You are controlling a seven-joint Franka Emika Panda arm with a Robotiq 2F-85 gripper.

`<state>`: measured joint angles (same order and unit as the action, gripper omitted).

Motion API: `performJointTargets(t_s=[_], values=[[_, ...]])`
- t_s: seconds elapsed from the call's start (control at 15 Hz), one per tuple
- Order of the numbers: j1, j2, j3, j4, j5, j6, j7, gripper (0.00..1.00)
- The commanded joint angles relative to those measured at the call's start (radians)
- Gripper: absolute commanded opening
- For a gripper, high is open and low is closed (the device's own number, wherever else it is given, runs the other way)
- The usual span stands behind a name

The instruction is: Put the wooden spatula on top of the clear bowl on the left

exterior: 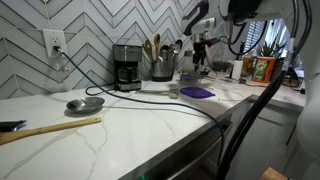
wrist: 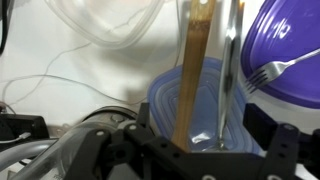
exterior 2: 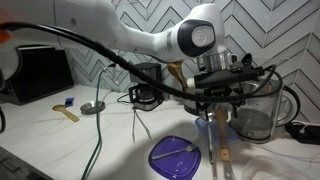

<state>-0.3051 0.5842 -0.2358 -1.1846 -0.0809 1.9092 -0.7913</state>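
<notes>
In the wrist view the wooden spatula (wrist: 194,70) runs from the top edge down across the clear bowl (wrist: 165,105), a bluish see-through bowl right under my gripper (wrist: 198,138). The fingers stand wide apart on either side of the spatula and do not touch it. A thin grey metal rod (wrist: 229,70) runs beside the spatula. In an exterior view the gripper (exterior 2: 215,108) hangs low over the counter, with the spatula (exterior 2: 222,145) reaching out below it toward the camera. The gripper also shows at the back of the counter (exterior: 203,55).
The purple plate (wrist: 290,40) with a fork (wrist: 270,70) lies next to the bowl and shows in both exterior views (exterior 2: 175,158) (exterior: 197,92). A coffee maker (exterior: 126,67), utensil holder (exterior: 160,62), grey metal bowl (exterior: 85,104), long pale stick (exterior: 50,128) and glass jug (exterior 2: 255,110) stand around.
</notes>
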Motion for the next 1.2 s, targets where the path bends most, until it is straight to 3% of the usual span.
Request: performJointTargets(t_s=[0.0,0.47,0.8,0.93,1.0,1.13], values=[[0.012,-0.179,0.024,-0.217,0.06,-0.044,0.012,1.0],[0.009,-0.467,0.072,-0.523,0.245,-0.042,0.059,1.0],[0.044,-0.65,0.05,-0.733,0.176,0.002,0.135,1.0],[0.053,-0.68,0.046,-0.773,0.16,-0.027,0.085,1.0],[0.053,-0.611,0.038,-0.673,0.186,-0.049,0.103,1.0],[0.058,-0.624,0.037,-0.684,0.184,-0.05,0.102,1.0]])
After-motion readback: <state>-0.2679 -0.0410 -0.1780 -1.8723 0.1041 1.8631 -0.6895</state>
